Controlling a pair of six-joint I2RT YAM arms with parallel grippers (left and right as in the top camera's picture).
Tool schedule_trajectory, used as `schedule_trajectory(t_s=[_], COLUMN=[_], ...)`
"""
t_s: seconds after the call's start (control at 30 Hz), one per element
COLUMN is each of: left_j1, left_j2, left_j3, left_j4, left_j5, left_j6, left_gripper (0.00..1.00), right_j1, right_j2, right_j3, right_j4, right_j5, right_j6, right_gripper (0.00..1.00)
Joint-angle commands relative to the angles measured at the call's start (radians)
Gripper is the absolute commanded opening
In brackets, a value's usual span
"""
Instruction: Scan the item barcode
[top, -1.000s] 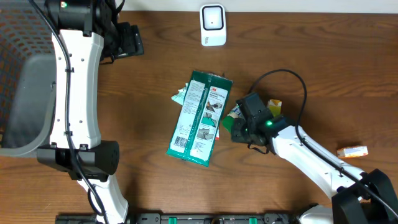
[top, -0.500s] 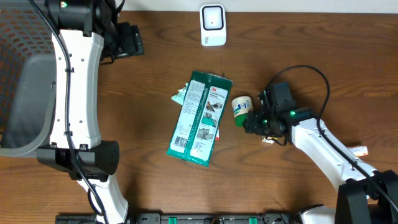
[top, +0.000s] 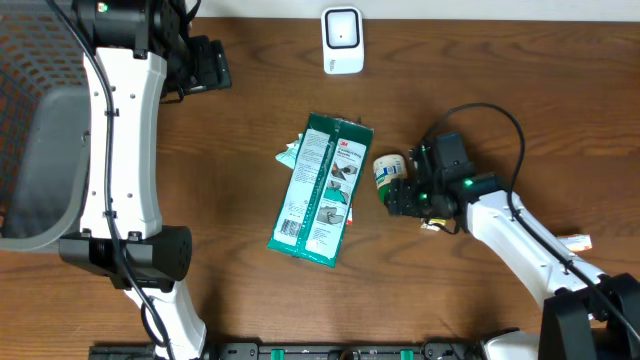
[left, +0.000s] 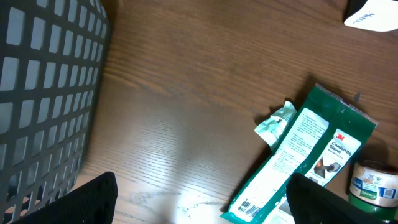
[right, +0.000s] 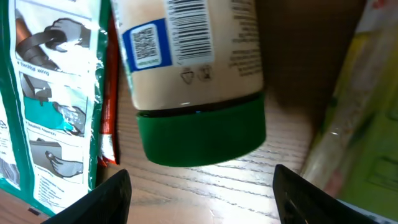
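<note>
Wooden desk (top: 230, 150); mesh basket (left: 43, 81) at left, contents not visible. Green-lidded jar (top: 388, 172) sits beside green packet (top: 322, 190), just ahead of right end effector (top: 398, 196), jaws spread, untouched. Left end effector (top: 215, 62) likewise spread, well apart.

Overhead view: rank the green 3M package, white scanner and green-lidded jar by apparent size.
1. green 3M package, clearly the largest.
2. white scanner.
3. green-lidded jar, the smallest, though not by much compared with the scanner.
</note>
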Motion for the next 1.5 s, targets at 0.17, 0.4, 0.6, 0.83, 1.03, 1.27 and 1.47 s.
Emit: schedule_trajectory(t_s=[0.17,0.4,0.6,0.83,1.03,1.27,1.47], left_j1=[0.000,0.000,0.000,0.000,0.000,0.000,0.000], left_j2=[-0.017,-0.017,-0.017,-0.017,-0.017,-0.017,-0.017], left_j3=[0.000,0.000,0.000,0.000,0.000,0.000,0.000], left_j4=[-0.005,-0.005,-0.005,-0.005,-0.005,-0.005,-0.005], left_j5=[-0.003,-0.003,-0.003,-0.003,-0.003,-0.003,-0.003], left_j6=[-0.010,-0.010,-0.010,-0.010,-0.010,-0.010,-0.010], left_gripper=[0.87,0.87,0.87,0.87,0.87,0.87,0.87], right_j1=[0.064,0.086,0.102,0.102,0.101,0.099,0.097], right_j2=[0.031,0.035,0.067,0.038,-0.036,-0.012,0.053], right_j3=[0.020,0.019,0.019,0.043,0.146,0.129,0.086], right_j4=[0.045,0.072,0.097,0.050,-0.094,-0.099,-0.056], right_j5=[0.118,0.201,0.205,0.171,0.159,0.160,0.217], right_j6=[-0.030,-0.042,-0.116,-0.145,-0.263,-0.581,-0.676], right_gripper=[0.70,0.68,0.69,0.74,0.76,0.86,0.78])
